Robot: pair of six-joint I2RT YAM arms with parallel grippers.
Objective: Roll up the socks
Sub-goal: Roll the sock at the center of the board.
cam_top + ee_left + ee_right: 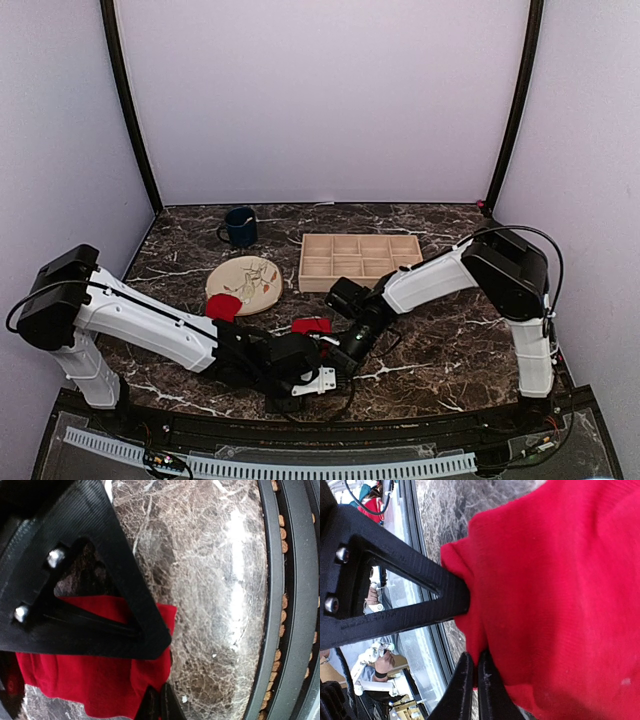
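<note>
1. The sock point(312, 325) being worked on lies bunched on the table point(440, 350), toward its 6 o'clock edge, right between the two arms.
2. The left gripper point(157, 675) reaches it from about 10 o'clock. Its jaws are narrow, nipped onto a thin edge of the red fabric, I'd guess to pin that end down.
3. The right gripper point(470, 632) comes in from about 2 o'clock. It is narrow too, pinching a thicker fold of the same sock, which looks like the end meant to be turned over.
4. Two grips on one sock make sense: one anchors, the other rolls. To me the roll looks barely begun, since the fabric is crumpled rather than wound.
5. The second sock point(224, 306) sits at the 7 o'clock rim of the plate point(255, 275), touched by neither arm and not yet rolled.
6. The risk I see is the soft knit slipping out of such shallow pinches.
</note>
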